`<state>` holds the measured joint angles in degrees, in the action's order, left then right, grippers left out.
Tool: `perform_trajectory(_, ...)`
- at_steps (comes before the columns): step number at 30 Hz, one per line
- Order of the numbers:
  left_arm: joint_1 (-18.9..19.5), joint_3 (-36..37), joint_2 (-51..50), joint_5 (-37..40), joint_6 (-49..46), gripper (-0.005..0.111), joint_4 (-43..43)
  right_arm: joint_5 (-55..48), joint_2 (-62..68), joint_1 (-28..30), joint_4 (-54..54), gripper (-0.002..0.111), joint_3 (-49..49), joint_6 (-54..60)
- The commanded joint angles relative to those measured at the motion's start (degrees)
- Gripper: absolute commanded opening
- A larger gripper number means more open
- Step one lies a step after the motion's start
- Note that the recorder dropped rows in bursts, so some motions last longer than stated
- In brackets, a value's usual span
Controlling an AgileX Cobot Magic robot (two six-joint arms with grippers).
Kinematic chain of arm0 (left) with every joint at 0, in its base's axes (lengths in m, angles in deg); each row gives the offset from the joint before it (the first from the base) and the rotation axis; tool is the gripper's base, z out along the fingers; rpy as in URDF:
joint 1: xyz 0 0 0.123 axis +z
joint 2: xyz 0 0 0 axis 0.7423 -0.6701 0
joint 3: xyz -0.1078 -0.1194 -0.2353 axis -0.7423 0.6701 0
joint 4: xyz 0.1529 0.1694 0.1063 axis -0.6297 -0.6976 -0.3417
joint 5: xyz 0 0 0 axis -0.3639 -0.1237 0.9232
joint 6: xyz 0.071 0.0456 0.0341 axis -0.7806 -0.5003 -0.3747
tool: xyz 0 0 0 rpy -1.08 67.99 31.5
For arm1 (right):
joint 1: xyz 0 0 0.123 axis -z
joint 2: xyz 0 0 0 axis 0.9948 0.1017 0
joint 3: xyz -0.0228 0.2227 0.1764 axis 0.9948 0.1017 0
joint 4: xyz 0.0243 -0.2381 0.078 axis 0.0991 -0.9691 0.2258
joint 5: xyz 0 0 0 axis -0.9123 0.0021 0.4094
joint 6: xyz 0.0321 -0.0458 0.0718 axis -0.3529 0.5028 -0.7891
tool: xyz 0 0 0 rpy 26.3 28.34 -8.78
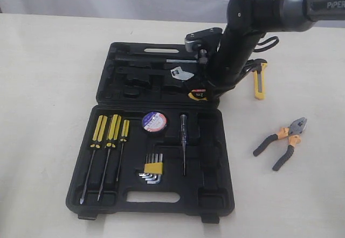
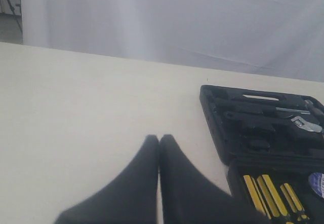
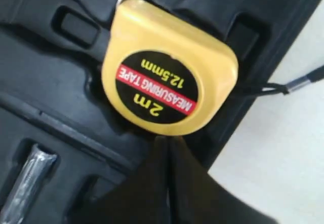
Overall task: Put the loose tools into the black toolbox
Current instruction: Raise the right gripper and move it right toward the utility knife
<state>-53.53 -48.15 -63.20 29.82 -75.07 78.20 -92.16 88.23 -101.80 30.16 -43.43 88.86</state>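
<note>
three yellow-handled screwdrivers (image 1: 112, 128), one yellow tape measure (image 3: 169, 69), one orange-black pliers (image 1: 292, 137), one black tape roll (image 1: 154, 121), one yellow utility knife (image 1: 260, 85)

Tape measure (image 3: 169, 67): round black label w/ "2m" & "12.5mm" in yellow; red band across it reads "MEASURING TAPE" in white. Arm (image 1: 323, 4): white "PIPE…", cut off at edge. Tape roll (image 1: 154, 122) label: too small to read.

This looks like a robot test bench in a lab or studio, not a home. A bare cream surface (image 1: 43, 87) is closed off at twelve o'clock by a plain white curtain (image 2: 177, 16). A dark arm (image 1: 280, 4) marked "PIPER" reaches in from one o'clock. A black toolbox (image 1: 215, 195) lies open at the centre.
</note>
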Motion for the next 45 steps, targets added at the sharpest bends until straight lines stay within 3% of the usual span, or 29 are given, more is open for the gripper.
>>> perform_trajectory(1,-0.3,-0.3,-0.2,0.0,0.0,0.0,0.2,0.6,-3.7,0.3,0.6,-0.001,0.0,0.6)
perform_trajectory(15,-0.3,-0.3,-0.2,0.0,0.0,0.0,0.2,13.3,2.2,0.3,0.9,-0.001,-1.4,0.5)
perform_trajectory(23,-0.3,-0.3,-0.2,0.0,0.0,0.0,0.2,11.3,6.1,0.0,1.9,-0.001,-1.3,0.7)
perform_trajectory(34,-0.3,-0.3,-0.2,0.0,0.0,0.0,0.2,9.6,-4.0,0.4,2.1,-0.001,-1.4,0.5)
perform_trajectory(45,-0.3,-0.3,-0.2,0.0,0.0,0.0,-0.1,-0.9,-14.4,7.1,1.9,-0.001,-1.2,-4.3)
